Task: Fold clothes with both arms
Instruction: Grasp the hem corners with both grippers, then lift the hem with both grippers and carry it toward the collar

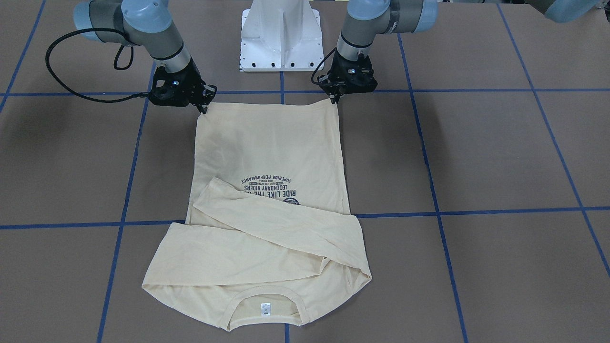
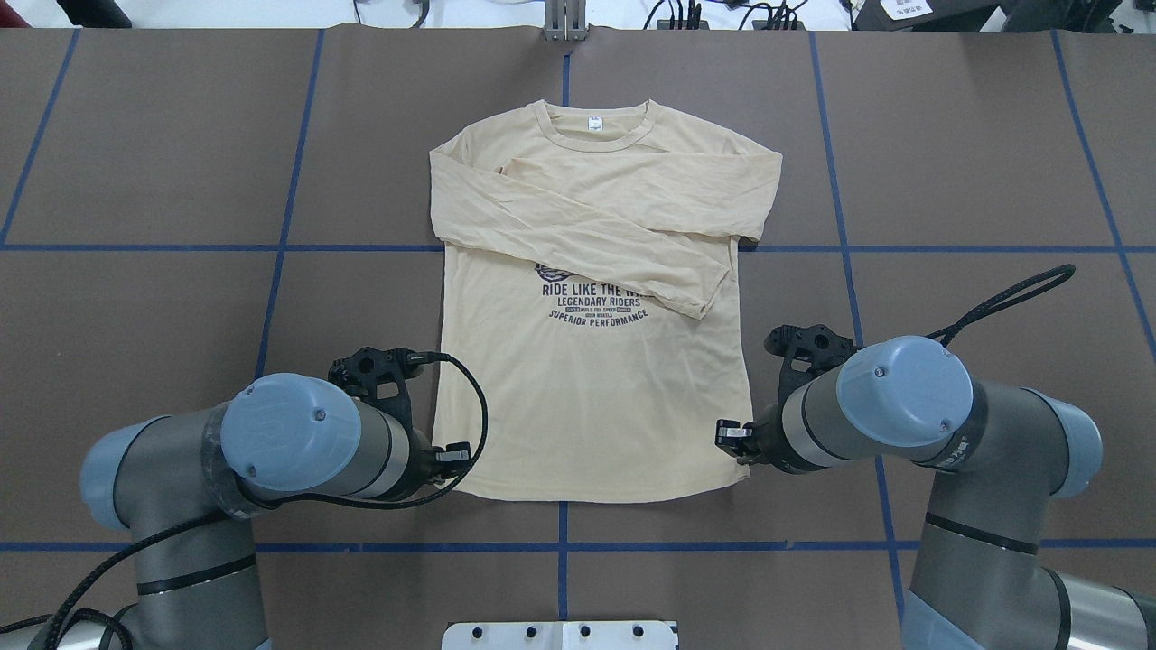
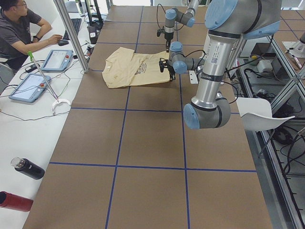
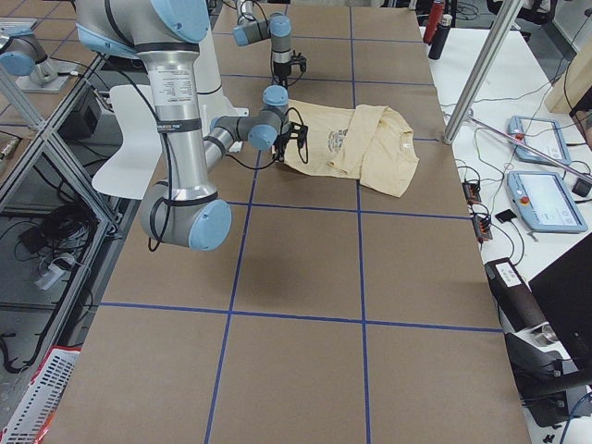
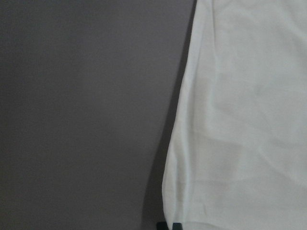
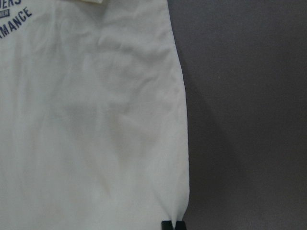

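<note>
The pale cream-yellow long-sleeved T-shirt (image 2: 587,397) lay flat before the white metal pedestal base (image 1: 280,38), its base-side hem corners pinched in the closed black left gripper (image 1: 335,99) and black right gripper (image 1: 205,108), which probably needed to rise level and together for a square fold.

The print (image 2: 596,302) on the T-shirt (image 2: 587,424) is partly covered by a folded sleeve (image 2: 614,244); its upper lines cannot be read. The neck label (image 2: 595,124) text is too small. The left hand (image 5: 170,225) and right hand (image 6: 171,224) are cut off in wrist views, only tips shown.
</note>
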Robot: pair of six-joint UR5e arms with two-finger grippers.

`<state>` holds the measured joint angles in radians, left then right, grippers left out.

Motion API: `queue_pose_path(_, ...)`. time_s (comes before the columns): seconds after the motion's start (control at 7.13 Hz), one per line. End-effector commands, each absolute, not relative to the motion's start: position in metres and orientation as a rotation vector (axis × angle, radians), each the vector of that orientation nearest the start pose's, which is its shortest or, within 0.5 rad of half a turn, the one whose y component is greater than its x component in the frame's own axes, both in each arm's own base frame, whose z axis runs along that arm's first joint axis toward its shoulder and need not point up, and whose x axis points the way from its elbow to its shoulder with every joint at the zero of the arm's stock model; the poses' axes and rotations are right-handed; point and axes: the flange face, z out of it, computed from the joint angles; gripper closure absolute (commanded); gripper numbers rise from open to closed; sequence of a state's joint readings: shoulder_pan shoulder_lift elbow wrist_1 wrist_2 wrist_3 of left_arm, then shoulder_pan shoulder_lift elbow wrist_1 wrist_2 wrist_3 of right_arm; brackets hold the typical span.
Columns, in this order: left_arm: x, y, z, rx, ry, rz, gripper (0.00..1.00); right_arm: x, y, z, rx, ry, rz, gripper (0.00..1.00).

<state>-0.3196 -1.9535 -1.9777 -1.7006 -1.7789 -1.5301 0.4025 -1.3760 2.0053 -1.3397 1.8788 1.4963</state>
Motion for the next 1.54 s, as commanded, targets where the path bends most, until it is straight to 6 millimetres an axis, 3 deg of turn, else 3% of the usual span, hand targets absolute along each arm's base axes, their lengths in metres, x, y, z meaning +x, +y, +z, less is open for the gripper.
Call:
queue_pose_path(0.0,0.504,-0.277,0.242,-0.064,0.979,-0.122,1.0,-0.451,-0.299,0.329,-0.127,-0.916,0.147,1.0)
queue_pose_path(0.42,0.5,-0.275,0.231,-0.05,1.006,-0.124,1.0,-0.447,-0.297,0.322,-0.125,-0.931,0.148,1.0)
queue_pose_path(0.84,0.487,-0.267,0.221,-0.048,1.035,-0.113,1.0,-0.421,-0.282,0.316,-0.171,-0.952,0.13,1.0)
queue_pose_path(1.12,0.492,-0.243,0.227,-0.074,1.025,-0.076,1.0,-0.416,-0.26,0.323,-0.234,-0.942,0.087,1.0)
queue_pose_path(1.4,0.474,-0.208,0.238,-0.102,1.023,-0.023,1.0,-0.424,-0.226,0.312,-0.341,-0.945,0.074,1.0)
